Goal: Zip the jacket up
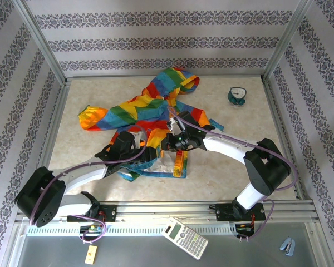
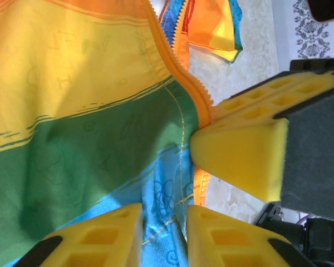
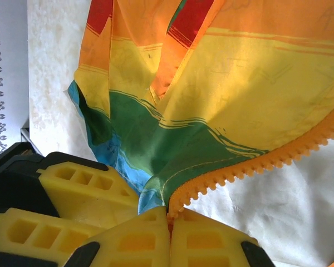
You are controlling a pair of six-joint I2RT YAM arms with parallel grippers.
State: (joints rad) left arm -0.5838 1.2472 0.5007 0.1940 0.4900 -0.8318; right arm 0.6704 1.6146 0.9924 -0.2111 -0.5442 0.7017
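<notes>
The rainbow-striped jacket [image 1: 139, 108] lies spread and rumpled on the middle of the marbled table [image 1: 239, 167], hood toward the far wall. Both arms reach to its near hem. The right gripper [image 3: 168, 218] is clamped tight, its yellow pads pressed together on the jacket's front edge, right where the orange zipper teeth [image 3: 256, 161] end (the teeth run up and away to the right in the right wrist view). The left gripper [image 2: 164, 216] sits just beside it with its fingers [image 2: 106, 233] parted and a fold of the blue stripe lying loose in the gap. A calculator [image 1: 185, 238] rests in front of the arm bases.
</notes>
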